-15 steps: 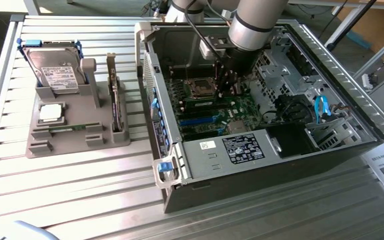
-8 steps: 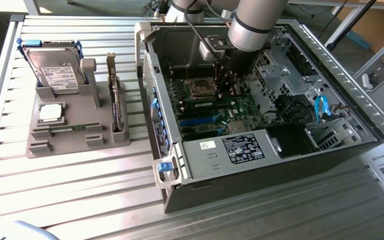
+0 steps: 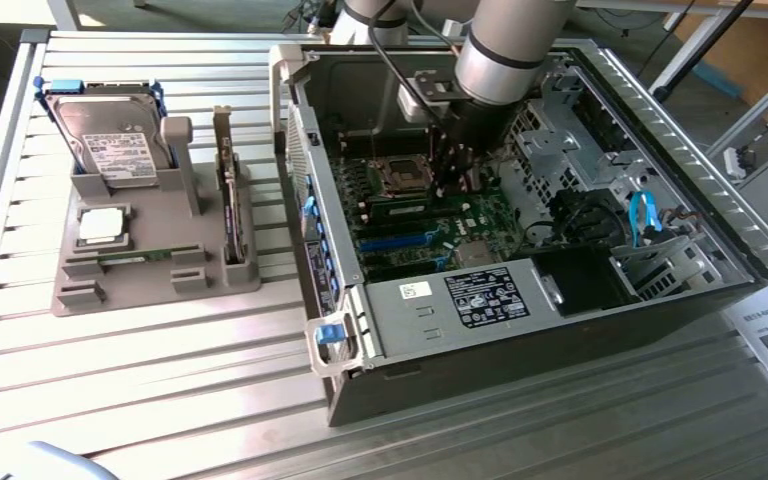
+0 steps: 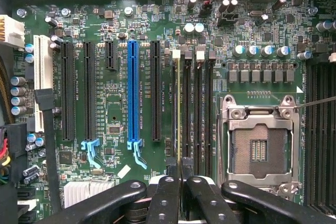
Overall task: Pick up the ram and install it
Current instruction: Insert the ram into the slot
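Bright light glares off the slatted table (image 3: 157, 370); the case (image 3: 558, 370) is dimmer inside.

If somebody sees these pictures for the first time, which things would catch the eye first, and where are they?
The open computer case with the robot arm reaching into it strikes first. Inside, the gripper is shut on the ram, held edge-on at the memory slots beside the empty processor socket. On the exterior view's left, a grey holder carries a hard drive.
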### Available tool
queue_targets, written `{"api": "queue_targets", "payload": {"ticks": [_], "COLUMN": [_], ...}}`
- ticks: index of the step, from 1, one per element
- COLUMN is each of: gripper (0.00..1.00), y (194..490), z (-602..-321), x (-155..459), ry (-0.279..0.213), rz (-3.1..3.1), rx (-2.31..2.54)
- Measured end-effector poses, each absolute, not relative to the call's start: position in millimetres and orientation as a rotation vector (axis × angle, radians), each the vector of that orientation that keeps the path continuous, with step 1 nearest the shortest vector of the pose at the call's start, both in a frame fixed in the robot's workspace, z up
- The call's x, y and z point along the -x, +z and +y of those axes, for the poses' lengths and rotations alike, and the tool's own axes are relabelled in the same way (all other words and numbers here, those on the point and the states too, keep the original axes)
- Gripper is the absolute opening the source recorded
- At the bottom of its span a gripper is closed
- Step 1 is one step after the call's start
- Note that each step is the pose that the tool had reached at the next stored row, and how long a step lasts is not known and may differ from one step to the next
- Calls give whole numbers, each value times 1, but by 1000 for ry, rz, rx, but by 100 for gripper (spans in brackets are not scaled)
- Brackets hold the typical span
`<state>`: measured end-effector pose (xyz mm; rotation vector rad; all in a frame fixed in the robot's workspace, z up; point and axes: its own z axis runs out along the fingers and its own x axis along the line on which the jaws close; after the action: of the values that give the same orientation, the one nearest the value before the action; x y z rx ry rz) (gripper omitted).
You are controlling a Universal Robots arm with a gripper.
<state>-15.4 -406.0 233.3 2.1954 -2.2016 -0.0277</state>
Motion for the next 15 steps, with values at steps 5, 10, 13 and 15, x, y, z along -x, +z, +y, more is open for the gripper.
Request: {"api": "queue_targets", "payload": {"ticks": [5,10,13,15], "gripper": [12,12,12,12], "y": [232,230,230,229], "z": [-406,-406,-406,-406], "x": [16,16,16,16], "ry": [-26,-25,-25,-24], "rz": [-2202,-2203,-2203,-2203], "rx": [-2196,-2197,-2197,-2197]}}
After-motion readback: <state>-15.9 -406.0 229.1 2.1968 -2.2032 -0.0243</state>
